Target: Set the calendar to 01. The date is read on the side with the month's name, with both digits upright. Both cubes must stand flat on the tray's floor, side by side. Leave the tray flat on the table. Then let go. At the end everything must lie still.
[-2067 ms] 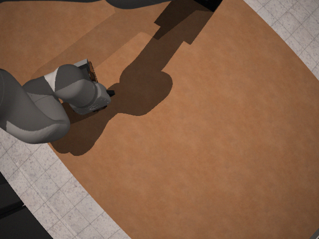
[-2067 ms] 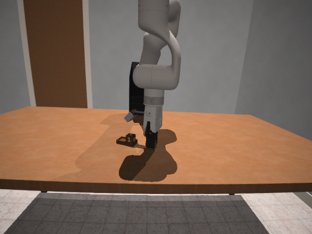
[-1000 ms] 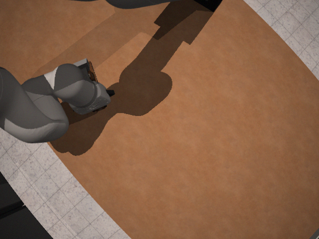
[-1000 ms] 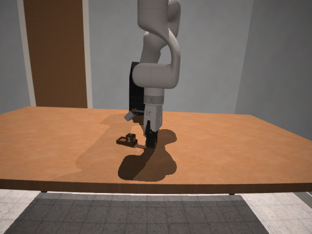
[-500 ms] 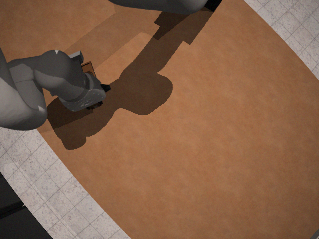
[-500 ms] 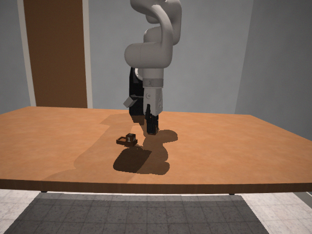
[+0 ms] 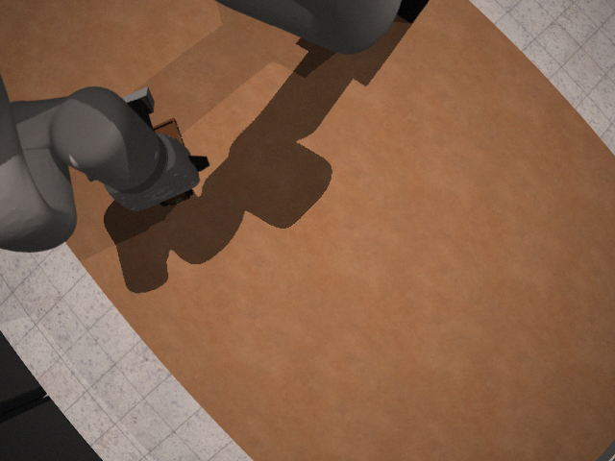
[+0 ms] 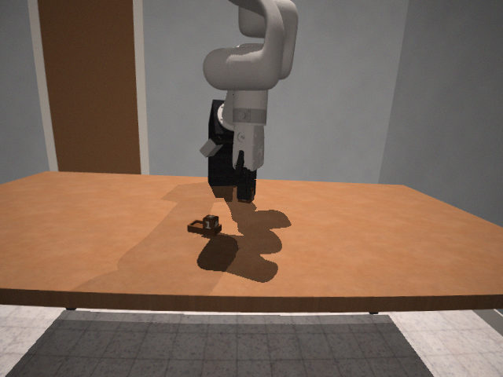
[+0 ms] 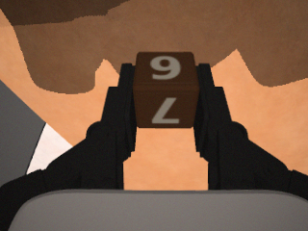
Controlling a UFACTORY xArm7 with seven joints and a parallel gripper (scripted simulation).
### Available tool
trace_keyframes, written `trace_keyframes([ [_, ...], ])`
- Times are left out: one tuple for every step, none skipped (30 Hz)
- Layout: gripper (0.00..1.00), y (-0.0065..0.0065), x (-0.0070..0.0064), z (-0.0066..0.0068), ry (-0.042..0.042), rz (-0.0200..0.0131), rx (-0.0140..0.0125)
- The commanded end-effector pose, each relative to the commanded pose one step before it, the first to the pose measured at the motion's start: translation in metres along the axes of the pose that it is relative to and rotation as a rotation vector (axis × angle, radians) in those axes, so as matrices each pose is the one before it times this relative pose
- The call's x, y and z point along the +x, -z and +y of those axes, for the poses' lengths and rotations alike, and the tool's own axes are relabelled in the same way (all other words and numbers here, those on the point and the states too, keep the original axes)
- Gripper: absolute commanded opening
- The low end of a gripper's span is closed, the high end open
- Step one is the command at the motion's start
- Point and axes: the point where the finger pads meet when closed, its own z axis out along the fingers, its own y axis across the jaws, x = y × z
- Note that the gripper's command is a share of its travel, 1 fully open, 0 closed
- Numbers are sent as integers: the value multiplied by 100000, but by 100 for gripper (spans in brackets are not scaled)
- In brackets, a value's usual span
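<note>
light: bright, overhead | shadows: hard, dark (arm-shaped) on table (image 8: 365, 243) | top view: edges curve

Arm, one: I see the forearm hanging near vertical from a bent elbow, wrist pointing down. Gripper (image 9: 166, 92): black fingers part-closed and clamped on a brown number cube (image 9: 165, 90), held in the air above the surface (image 8: 365, 243).
</note>
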Motion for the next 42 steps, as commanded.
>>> trace_keyframes([
  [29, 264, 683, -423, 30, 421, 706],
  [29, 161, 798, -317, 122, 53, 420],
  [29, 201, 1114, -358, 131, 72, 474],
  [29, 212, 1381, -313, 107, 81, 413],
  [29, 189, 1560, -184, 56, 73, 242],
  [29, 0, 0, 0, 0, 0, 0],
  [29, 140, 1622, -3, -4, 45, 2],
  [29, 0, 0, 0, 0, 0, 0],
  [29, 78, 1558, 180, -55, 1, -240],
  [29, 0, 0, 0, 0, 0, 0],
  [29, 0, 0, 0, 0, 0, 0],
  [29, 22, 1378, 314, -84, -43, -418],
  [29, -17, 1110, 364, -89, -73, -485],
  [29, -32, 793, 324, -74, -77, -433],
  [29, -28, 474, 221, -48, -57, -295],
  [29, -14, 201, 100, -21, -27, -133],
  [29, -2, 32, 16, -3, -5, -22],
  [29, 0, 0, 0, 0, 0, 0],
  [29, 0, 0, 0, 0, 0, 0],
  [29, 0, 0, 0, 0, 0, 0],
  [29, 0, 0, 0, 0, 0, 0],
  [29, 0, 0, 0, 0, 0, 0],
  [29, 0, 0, 0, 0, 0, 0],
  [29, 0, 0, 0, 0, 0, 0],
  [29, 0, 0, 0, 0, 0, 0],
  [29, 0, 0, 0, 0, 0, 0],
  [29, 0, 0, 0, 0, 0, 0],
  [29, 0, 0, 0, 0, 0, 0],
  [29, -1, 0, 0, 0, 0, 0],
  [29, -10, 0, 0, 0, -2, 1],
  [29, -25, 0, 0, 0, -5, 2],
  [29, -46, 0, -1, 1, -9, 3],
  [29, -71, 0, -1, 2, -14, 5],
  [29, -99, 1, -1, 3, -19, 8],
  [29, -129, 1, -1, 6, -22, 11],
  [29, -161, 1, -1, 6, -20, 10],
  [29, -194, 1, -2, -3, -3, -1],
  [29, -224, 2, -2, 3, 3, 1],
  [29, -249, 2, -3, -3, -3, -1],
  [29, -275, 3, -2, 4, 3, 1],
  [29, -293, 2, -3, -4, -3, -1],
  [29, -311, 3, -3, 1, 1, 0],
])
